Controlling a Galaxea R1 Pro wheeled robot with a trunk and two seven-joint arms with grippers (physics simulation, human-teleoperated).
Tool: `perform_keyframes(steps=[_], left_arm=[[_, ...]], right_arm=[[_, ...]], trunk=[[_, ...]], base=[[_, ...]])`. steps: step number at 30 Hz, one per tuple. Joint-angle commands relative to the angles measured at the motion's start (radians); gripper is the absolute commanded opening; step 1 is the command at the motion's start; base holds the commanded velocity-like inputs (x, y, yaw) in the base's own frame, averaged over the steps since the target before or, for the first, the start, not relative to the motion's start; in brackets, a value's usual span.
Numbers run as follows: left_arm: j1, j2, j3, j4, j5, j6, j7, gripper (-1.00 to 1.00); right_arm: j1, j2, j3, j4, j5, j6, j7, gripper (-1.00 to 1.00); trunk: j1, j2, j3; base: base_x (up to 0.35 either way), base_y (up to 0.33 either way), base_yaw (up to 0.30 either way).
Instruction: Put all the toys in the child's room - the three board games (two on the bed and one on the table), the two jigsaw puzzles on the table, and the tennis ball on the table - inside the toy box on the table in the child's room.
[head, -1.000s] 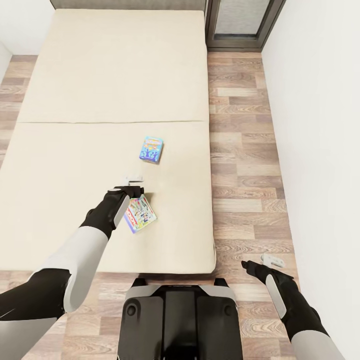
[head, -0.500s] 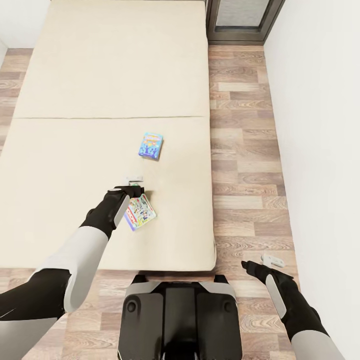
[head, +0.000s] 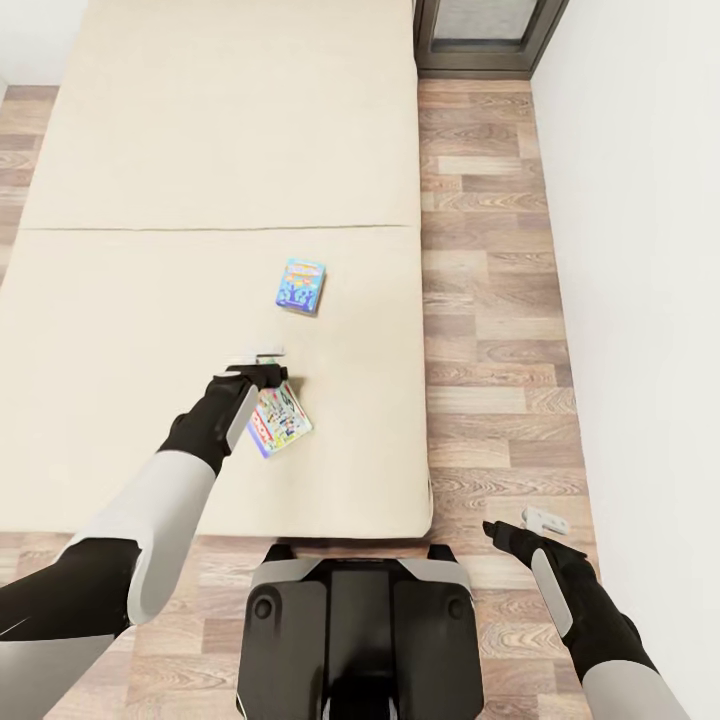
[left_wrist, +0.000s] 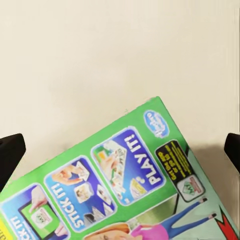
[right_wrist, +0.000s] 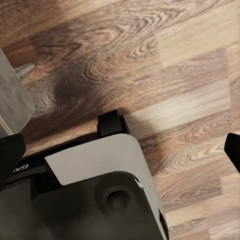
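Two board games lie on the beige bed (head: 150, 200). A small blue one (head: 301, 286) rests near the middle. A green and blue one (head: 281, 422) with cartoon print lies closer to the bed's foot edge. My left gripper (head: 258, 366) hovers open over the far end of the nearer box. The left wrist view shows that box (left_wrist: 130, 190) close up, marked STICK IT and PLAY IT, with the left gripper (left_wrist: 120, 152) fingertips spread wide at either side. My right gripper (head: 522, 527) hangs open over the wood floor, holding nothing.
My dark base (head: 360, 620) stands at the foot of the bed. A strip of wood-plank floor (head: 490, 300) runs between the bed and the white wall (head: 640, 250) on the right. A grey-framed window (head: 490, 40) stands at the far end.
The whole picture has shifted slightly as the camera moved. My left gripper stays over the near game box; its pale finger sits a little further left. The right arm has not moved.
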Motion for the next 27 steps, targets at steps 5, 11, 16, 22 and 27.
perform_keyframes(steps=[5, 11, 16, 22, 27], left_arm=[[0.0, -0.001, -0.002, -0.016, 0.001, 0.006, 0.004, 1.0], [0.0, -0.002, -0.002, -0.022, 0.001, 0.006, 0.004, 1.0], [0.0, -0.002, -0.002, -0.023, 0.0, 0.007, 0.004, 1.0], [0.0, -0.002, -0.004, -0.022, 0.0, 0.007, 0.004, 1.0], [0.0, 0.0, -0.004, -0.022, -0.001, 0.007, 0.004, 1.0]], right_arm=[[0.0, 0.0, 0.001, -0.002, -0.01, 0.003, -0.005, 1.0], [0.0, 0.0, 0.002, -0.002, -0.009, 0.002, -0.006, 1.0], [0.0, 0.0, 0.002, -0.002, -0.008, 0.003, -0.006, 1.0], [0.0, 0.0, 0.002, -0.002, -0.007, 0.005, -0.007, 1.0], [0.0, 0.0, 0.002, -0.002, -0.007, 0.006, -0.007, 1.0]], trunk=[[0.001, -0.002, -0.002], [0.001, -0.002, -0.002], [0.001, -0.002, -0.002], [0.001, -0.002, -0.008], [0.001, -0.002, -0.016]], base=[[0.0, 0.0, 0.0], [0.0, 0.0, 0.0], [0.0, 0.0, 0.0], [0.0, 0.0, 0.0], [0.0, 0.0, 0.0]])
